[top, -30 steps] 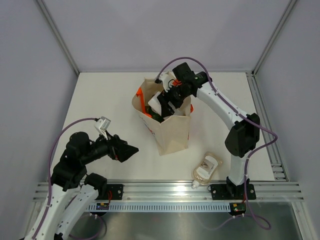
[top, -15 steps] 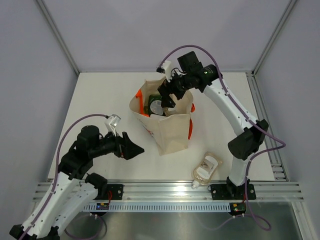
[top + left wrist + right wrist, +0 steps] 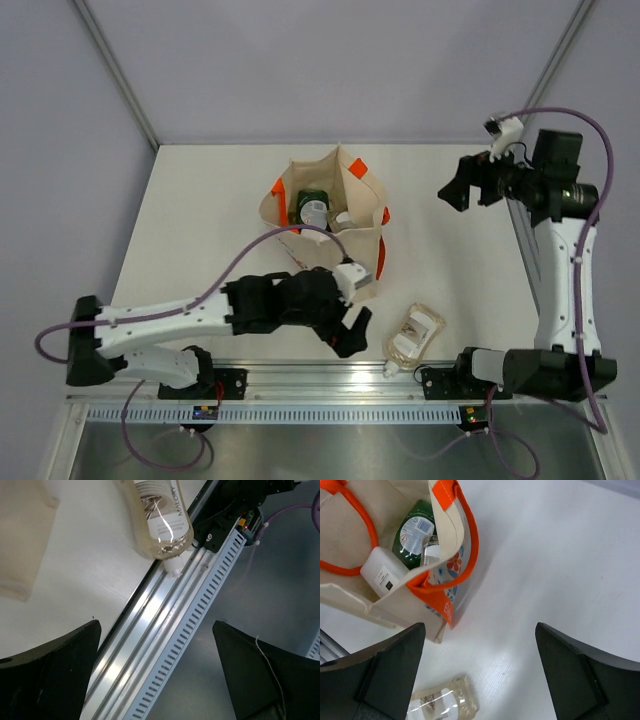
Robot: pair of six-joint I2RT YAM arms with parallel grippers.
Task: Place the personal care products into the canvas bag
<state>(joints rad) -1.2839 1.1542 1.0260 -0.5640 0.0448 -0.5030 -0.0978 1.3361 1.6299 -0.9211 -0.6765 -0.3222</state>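
Note:
The canvas bag (image 3: 352,245) stands upright mid-table with orange handles. In the right wrist view the bag (image 3: 445,540) holds a green bottle (image 3: 412,532), a white bottle (image 3: 382,572) and a clear item. One clear beige refill pouch (image 3: 415,335) lies flat near the front rail, its white cap toward the rail. My left gripper (image 3: 357,333) hangs open just left of the pouch and in front of the bag. From the left wrist, the pouch (image 3: 157,515) lies ahead of the open left gripper (image 3: 157,675). My right gripper (image 3: 452,185) is open, high and right of the bag; the right gripper (image 3: 480,680) holds nothing.
The white table (image 3: 200,220) is enclosed by pale walls. An aluminium rail (image 3: 300,375) runs along the near edge, and the rail (image 3: 165,625) lies just ahead of the left jaws. The right arm's post stands at the table's right edge.
My right gripper let go inside the bag, then rose and drew back to the right. My left arm swung from the left side across to the front of the bag, beside the pouch.

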